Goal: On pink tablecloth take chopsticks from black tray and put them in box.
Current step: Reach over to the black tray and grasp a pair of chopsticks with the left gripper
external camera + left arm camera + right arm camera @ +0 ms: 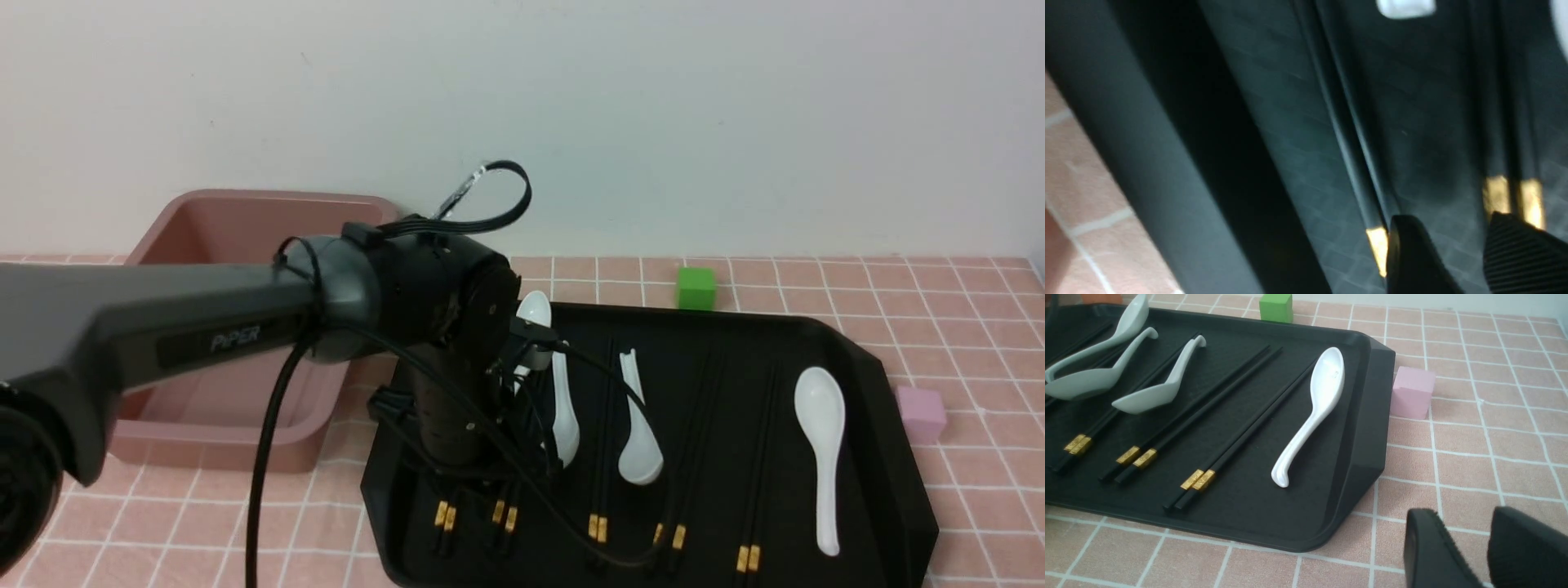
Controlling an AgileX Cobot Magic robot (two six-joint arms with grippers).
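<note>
Hovering over the black tray (1274, 134), the left tool (1457, 245) stands parted and empty, chopsticks (1347, 134) just beside it.

Four white spoons (820, 441) lying apart; green cube (696, 287) sitting near white wall (653, 98); pink cube (921, 412) sitting further right.

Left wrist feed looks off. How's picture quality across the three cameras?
Left wrist view: blurred and dim, too close to the black tray; only the gold bands on the chopsticks stand out. Front view: sharp, but the left arm blocks the tray's left part. Right wrist view: crisp, evenly lit, slight sheen on the rightmost white spoon.
</note>
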